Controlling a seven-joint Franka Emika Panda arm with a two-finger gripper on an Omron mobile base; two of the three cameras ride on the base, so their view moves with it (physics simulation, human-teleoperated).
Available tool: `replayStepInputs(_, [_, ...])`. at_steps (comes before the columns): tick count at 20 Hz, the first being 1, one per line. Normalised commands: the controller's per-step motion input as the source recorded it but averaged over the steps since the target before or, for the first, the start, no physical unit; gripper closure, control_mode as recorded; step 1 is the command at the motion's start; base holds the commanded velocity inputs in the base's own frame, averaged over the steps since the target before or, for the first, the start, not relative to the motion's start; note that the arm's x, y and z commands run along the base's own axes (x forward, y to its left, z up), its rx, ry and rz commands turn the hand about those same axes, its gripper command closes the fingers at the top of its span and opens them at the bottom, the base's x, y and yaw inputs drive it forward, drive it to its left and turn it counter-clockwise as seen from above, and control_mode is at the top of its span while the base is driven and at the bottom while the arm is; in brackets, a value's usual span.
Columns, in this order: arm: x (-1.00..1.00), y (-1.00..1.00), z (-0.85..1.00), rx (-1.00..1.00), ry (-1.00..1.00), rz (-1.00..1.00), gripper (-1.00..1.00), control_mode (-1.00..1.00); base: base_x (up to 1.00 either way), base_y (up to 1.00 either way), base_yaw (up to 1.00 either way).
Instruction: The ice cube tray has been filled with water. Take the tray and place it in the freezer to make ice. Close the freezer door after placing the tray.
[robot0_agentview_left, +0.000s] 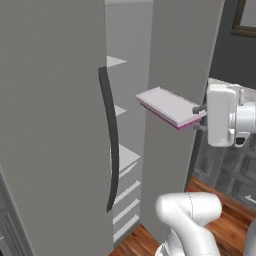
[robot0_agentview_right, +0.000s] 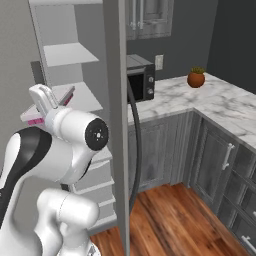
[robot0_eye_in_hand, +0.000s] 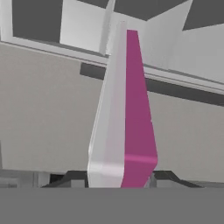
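- In front of the open freezer, the ice cube tray hangs in mid-air, clamped at its near short end by the gripper; its far end points toward the white shelves.
- From the hand view, the tray runs straight away from the fingers, edge-on, with a pale face on one side and a magenta face on the other.
- Gripper state: closed on the tray's end, the dark fingertips flanking it.
- Arm pose: the white wrist reaches level from the right of the left base view; in the right base view the elbow is raised, with the tray above it.
- Freezer door: swung open, its dark curved handle facing away from the gap.
- Shelves: white and stacked, bare where visible.
- Counter: carries a microwave and a potted plant.
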Motion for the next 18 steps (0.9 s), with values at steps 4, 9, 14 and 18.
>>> replayStepInputs(4, [0.04,0.00,0.61,0.10,0.00,0.00,1.00,-1.00,0.00,0.00,0.00])
replayStepInputs(9, [0.21,0.00,0.50,0.08,0.00,0.02,1.00,-1.00,0.00,0.00,0.00])
replayStepInputs(14, [0.40,0.02,0.17,0.06,0.00,0.02,1.00,-1.00,0.00,0.00,0.00])
replayStepInputs(18, [0.51,0.15,0.00,0.02,0.00,0.00,1.00,-1.00,0.00,0.00,0.00])
